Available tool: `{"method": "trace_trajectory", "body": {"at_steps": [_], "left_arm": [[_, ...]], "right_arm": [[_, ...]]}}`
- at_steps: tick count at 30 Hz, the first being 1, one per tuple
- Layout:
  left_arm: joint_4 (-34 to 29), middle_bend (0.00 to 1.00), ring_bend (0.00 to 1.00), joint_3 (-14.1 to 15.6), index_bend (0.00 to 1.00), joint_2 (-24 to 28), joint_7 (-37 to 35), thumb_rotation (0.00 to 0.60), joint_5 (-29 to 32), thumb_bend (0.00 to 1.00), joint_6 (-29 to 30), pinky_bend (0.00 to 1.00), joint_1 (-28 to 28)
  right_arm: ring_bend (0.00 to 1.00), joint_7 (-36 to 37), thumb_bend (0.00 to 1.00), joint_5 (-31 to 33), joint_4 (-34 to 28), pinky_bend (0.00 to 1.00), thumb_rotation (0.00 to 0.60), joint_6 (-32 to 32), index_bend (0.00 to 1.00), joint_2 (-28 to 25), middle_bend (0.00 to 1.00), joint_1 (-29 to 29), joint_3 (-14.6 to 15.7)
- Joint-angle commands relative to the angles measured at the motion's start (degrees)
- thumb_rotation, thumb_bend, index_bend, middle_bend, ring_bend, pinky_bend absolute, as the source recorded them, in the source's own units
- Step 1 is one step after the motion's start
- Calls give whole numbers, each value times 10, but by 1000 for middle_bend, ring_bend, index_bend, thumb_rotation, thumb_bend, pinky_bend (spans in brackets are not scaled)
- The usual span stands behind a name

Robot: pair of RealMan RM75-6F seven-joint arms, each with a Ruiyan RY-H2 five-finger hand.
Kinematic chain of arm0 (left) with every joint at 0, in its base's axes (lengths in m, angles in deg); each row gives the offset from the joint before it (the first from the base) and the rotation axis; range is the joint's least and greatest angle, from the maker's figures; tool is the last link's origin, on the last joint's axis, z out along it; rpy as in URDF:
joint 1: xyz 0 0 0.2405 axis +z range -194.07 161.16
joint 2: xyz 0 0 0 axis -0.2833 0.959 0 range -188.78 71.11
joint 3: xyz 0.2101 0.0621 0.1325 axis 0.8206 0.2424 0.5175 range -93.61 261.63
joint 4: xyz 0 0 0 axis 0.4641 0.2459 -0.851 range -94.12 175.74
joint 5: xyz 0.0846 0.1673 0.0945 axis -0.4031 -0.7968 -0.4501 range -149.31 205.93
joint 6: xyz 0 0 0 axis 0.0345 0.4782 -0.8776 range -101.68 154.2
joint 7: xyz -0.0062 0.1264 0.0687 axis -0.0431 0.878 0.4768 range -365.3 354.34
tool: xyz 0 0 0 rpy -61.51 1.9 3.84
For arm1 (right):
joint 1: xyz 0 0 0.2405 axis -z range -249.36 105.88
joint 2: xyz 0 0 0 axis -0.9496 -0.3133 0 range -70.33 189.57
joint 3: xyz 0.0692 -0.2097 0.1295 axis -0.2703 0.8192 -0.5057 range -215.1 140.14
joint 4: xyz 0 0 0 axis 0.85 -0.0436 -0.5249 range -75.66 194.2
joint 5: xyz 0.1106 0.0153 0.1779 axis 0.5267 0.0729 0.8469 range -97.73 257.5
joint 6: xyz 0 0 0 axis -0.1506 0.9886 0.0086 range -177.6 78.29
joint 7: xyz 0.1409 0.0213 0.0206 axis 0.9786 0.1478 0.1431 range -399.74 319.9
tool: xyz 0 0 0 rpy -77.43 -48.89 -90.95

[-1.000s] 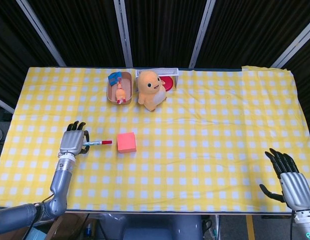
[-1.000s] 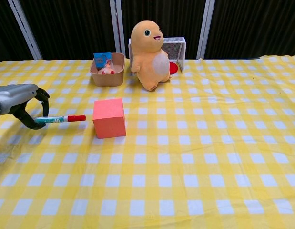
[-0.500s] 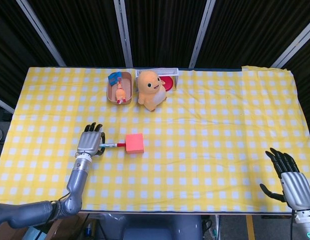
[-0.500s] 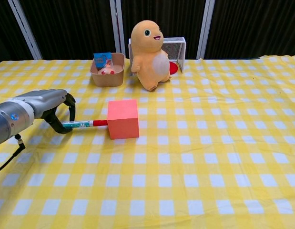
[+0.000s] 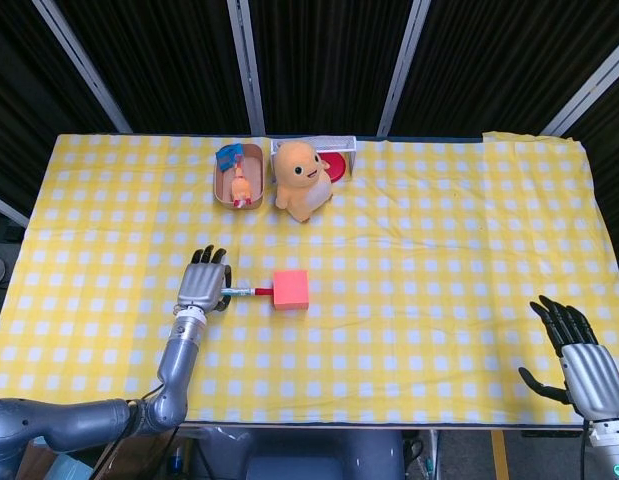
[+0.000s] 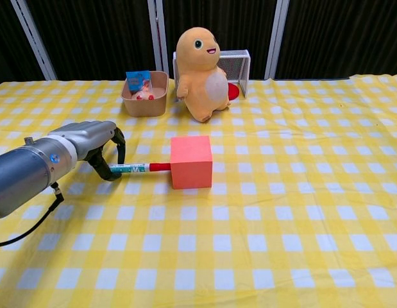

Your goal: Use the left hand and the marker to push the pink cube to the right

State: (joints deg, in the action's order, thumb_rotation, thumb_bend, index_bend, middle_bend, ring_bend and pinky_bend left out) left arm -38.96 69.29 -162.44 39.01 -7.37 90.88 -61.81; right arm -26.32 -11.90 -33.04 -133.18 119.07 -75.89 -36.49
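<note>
The pink cube sits on the yellow checked cloth, in front of the orange plush. My left hand grips a marker with a red cap. The marker lies level, and its red tip touches the cube's left face. My right hand hovers at the near right corner of the table with its fingers spread and nothing in it; only the head view shows it.
An orange plush dinosaur stands behind the cube. A tan bowl with small toys sits to its left. A white toy goal with something red in it stands behind the plush.
My left hand has moved right with the marker. The marker tip met the cube and pushed it rightward by about two cloth squares. The right hand has stayed still.
</note>
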Motion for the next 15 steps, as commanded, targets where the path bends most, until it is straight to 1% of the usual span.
{"method": "trace_trajectory", "body": {"at_steps": [1,8,15], "left_arm": [[-2,103,0,-1,587,-2,10,600,8,448,8,83,-2],[-21,107,0,-6,587,3,22,600,22,448,25,83,-2],[-22,110,0,-10,590,-1,19,600,19,448,30,83,-5]], "right_arm": [[0,1,321,0,0,0,600,0,0,0,0,0,0],[0,-2,321,-2,0,0,600,0,0,1,0,0,1],[0,-2,320,-2,-1,0,600,0,0,0,0,0,1]]}}
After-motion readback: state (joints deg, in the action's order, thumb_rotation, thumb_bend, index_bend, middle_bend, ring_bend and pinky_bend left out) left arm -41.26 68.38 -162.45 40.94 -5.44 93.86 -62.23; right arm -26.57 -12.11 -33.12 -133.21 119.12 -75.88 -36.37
